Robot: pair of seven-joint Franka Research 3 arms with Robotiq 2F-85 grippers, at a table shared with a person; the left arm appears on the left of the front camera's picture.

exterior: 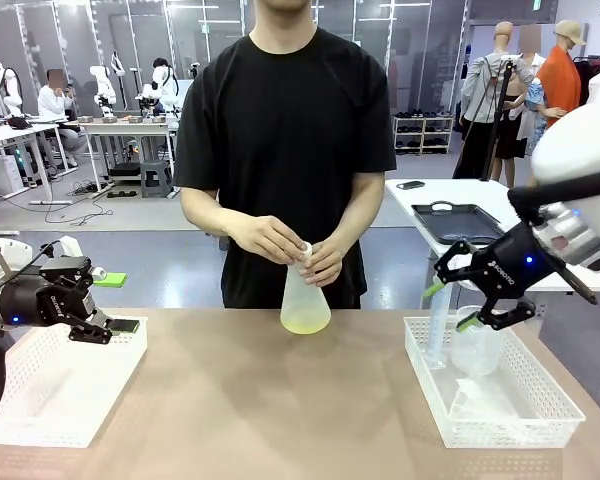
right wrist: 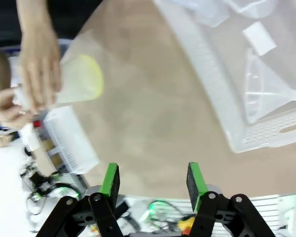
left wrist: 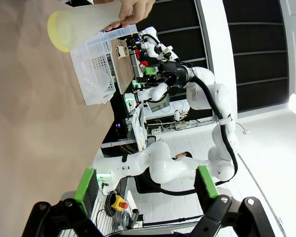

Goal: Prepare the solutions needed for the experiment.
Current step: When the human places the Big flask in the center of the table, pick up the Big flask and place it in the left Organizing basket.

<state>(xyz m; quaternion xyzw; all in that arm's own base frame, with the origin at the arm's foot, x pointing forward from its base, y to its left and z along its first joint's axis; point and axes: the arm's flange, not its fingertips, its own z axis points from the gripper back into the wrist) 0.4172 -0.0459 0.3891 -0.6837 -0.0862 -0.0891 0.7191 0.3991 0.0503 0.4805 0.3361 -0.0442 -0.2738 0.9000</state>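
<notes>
Plainly, the risks start close in. The left gripper (exterior: 117, 302) hangs above the left basket (exterior: 40, 400), jaws at full spread with nothing between them; the right gripper (exterior: 450, 306) hovers above the right basket (exterior: 510, 432), jaws part-way apart and also empty. A careless descent on that side could topple the upright cylinder (exterior: 437, 325) or pinch the thin clear funnel (right wrist: 261, 94) lying there. Farther off, any reach for the flask (exterior: 305, 300) would meet the person's 2 hands (exterior: 270, 238), which crowd its neck. The tapered wall would probably slide out of a 2-finger pinch, and a tilt would send the solutions (exterior: 305, 322) towards the mouth; whether that mouth is capped I cannot tell.

As for materials, both baskets are white rigid plastic with perforated lattice walls and flat floors. The labware in the right one is clear, thin-walled and glossy, and hard to separate piece from piece. The table (exterior: 280, 400) is matt, smooth and tan. The flask is a frosted, translucent cone with a wide flat base and a narrow neck, and appears to stand upright near the table's far edge, midway between the arms; inside it, the pale yellow liquid lies as 1 shallow layer across the bottom.
</notes>
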